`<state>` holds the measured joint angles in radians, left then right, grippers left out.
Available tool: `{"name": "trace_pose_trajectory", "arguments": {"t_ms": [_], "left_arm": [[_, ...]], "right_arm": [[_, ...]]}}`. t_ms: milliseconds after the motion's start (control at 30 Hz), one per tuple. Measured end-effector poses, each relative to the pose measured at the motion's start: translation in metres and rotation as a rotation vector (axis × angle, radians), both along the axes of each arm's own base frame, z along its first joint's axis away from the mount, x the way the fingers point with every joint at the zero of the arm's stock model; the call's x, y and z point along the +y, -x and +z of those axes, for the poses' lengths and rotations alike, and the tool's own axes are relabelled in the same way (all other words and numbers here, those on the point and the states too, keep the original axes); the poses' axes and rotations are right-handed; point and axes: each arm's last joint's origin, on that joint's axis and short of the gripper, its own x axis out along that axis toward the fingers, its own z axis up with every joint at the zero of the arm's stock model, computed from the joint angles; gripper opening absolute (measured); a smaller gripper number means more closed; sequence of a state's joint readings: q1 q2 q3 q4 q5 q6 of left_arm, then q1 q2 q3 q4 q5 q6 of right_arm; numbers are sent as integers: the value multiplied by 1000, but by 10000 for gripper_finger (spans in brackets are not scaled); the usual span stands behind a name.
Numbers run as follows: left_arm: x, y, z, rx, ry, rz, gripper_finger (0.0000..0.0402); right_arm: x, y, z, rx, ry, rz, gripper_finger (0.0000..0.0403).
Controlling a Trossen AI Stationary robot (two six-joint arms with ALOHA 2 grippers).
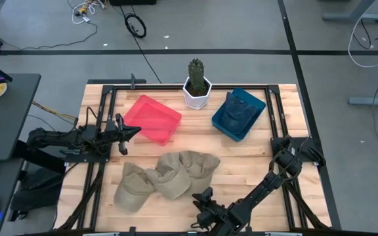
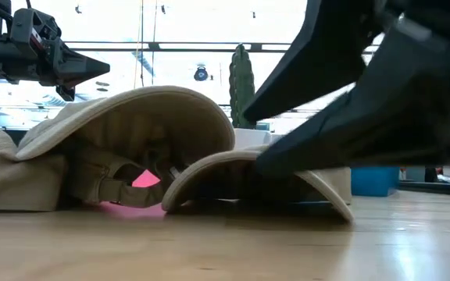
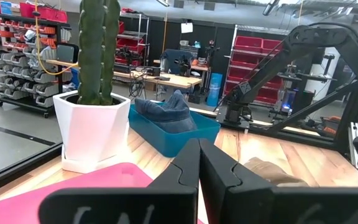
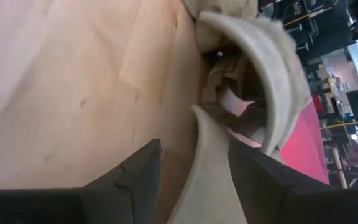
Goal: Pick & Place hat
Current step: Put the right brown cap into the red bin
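Here the tan hats [image 1: 168,176] lie heaped at the table's [image 1: 254,167] front middle. The right gripper [image 1: 205,200] is low at their near edge, fingers apart with a brim [image 4: 207,168] between them; whether they press it is hidden. The left gripper [image 1: 131,130] hangs over the pink tray [image 1: 153,118], fingers together. A blue tray [image 1: 238,113] holds denim.

Both arms [image 1: 77,139] are matte black — angular jointed links ending in wedge-shaped, smooth-faced jaws.
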<state>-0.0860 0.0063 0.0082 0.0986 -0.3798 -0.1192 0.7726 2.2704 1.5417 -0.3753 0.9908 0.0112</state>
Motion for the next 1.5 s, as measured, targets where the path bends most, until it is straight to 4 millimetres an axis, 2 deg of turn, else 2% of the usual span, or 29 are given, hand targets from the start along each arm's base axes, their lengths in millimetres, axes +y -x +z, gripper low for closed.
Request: {"name": "trace_pose_trajectory", "arguments": {"t_ms": [267, 567, 700, 900, 1000, 1100, 1367, 1500], "left_arm": [[0, 0, 0, -1, 0, 0, 5], [0, 0, 0, -1, 1, 0, 5], [0, 0, 0, -1, 0, 0, 5], [0, 0, 0, -2, 0, 0, 5], [0, 0, 0, -1, 0, 0, 5], [0, 0, 0, -1, 0, 0, 5], [0, 0, 0, -1, 0, 0, 5], [0, 0, 0, -1, 0, 0, 5]], "right_arm": [[-9, -4, -6, 11, 41, -36, 192], [-22, 1, -10, 50, 16, -132, 186], [-30, 6, -12, 87, -52, -219, 146], [-37, 12, -11, 25, -42, -312, 22], [-39, 13, -9, -2, -24, -331, 16], [-41, 15, 1, 5, 4, -351, 8], [-47, 19, 44, -29, 98, -440, 2], [-56, 19, 61, -38, 169, -474, 1]]}}
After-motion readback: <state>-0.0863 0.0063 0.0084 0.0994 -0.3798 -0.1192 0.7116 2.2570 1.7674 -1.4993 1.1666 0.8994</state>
